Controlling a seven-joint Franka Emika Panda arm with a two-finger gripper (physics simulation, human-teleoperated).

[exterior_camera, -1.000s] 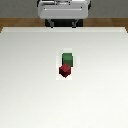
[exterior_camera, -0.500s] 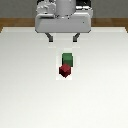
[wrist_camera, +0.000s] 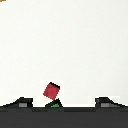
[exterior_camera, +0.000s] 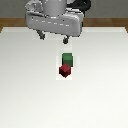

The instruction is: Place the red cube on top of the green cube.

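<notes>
The red cube lies on the white table, touching the green cube just behind it. My gripper hangs above the table behind the cubes, toward the exterior view's left of them, with its two fingers spread wide apart and nothing between them. In the wrist view the red cube shows whole and tilted, and only a corner of the green cube shows beside it. The two fingertips sit wide apart on either side.
The white table fills most of the exterior view, with a brown floor strip behind its far edge. The robot's grey hand body looms above the far part of the table.
The arm has come down and forward toward the cubes, so the hand and fingers show more fully. The cubes have not moved.
</notes>
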